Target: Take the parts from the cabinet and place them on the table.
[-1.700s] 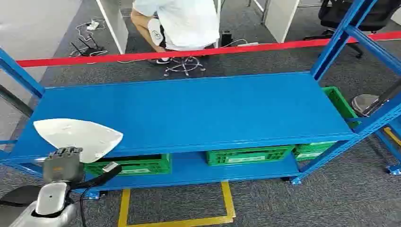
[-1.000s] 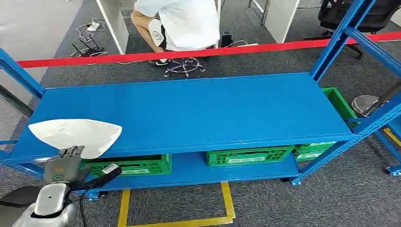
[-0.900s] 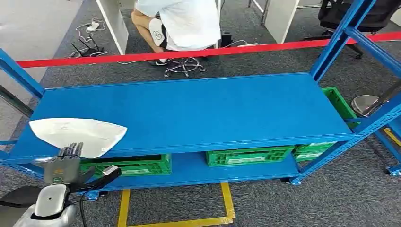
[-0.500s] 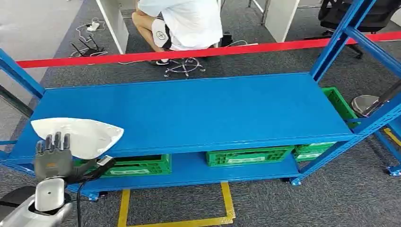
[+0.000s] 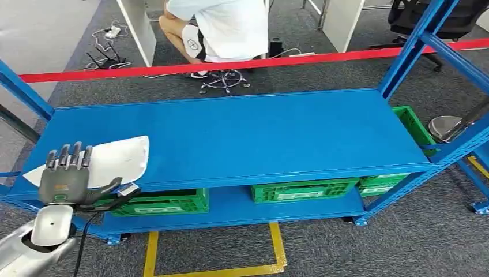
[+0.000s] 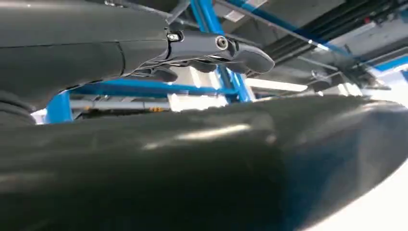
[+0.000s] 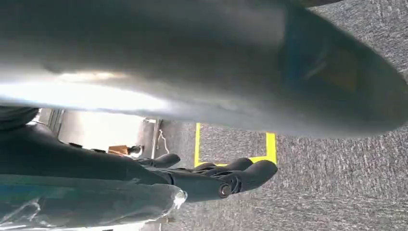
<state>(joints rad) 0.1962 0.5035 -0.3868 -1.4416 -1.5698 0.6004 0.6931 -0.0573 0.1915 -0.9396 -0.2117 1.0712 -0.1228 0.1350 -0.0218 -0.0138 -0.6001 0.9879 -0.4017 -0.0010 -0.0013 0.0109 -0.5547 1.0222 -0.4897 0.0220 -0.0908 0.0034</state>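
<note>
Left hand [image 5: 65, 176] stands at the front-left corner of the desk [image 5: 259, 133], palm toward the rack, fingers [image 5: 72, 156] upright and spread, gripping nothing. White part [image 5: 118, 161] lies flat on the desk top just behind the hand, close to the front edge. The fingers overlap its near side in the head view, and I cannot tell whether they touch it. In the left wrist view the fingers run straight out with nothing between them. I judge the part set down where my arm reaches first: the near corner, flat side down so it won't rock. It sits near enough to the lip that a brush from my hand could tip it off, so any pull-back should go straight away from the rack. Right hand [image 7: 211, 178] hangs low over grey carpet with a yellow tape line [image 7: 269, 144], its fingers loosely extended and empty; it seems kept out of the way as this is one-arm work. Green crates [image 5: 303, 189] sit on the lower shelf [image 5: 230, 208] under the desk. A person [image 5: 225, 26] sits beyond the red tape [image 5: 288, 59], well apart.
</note>
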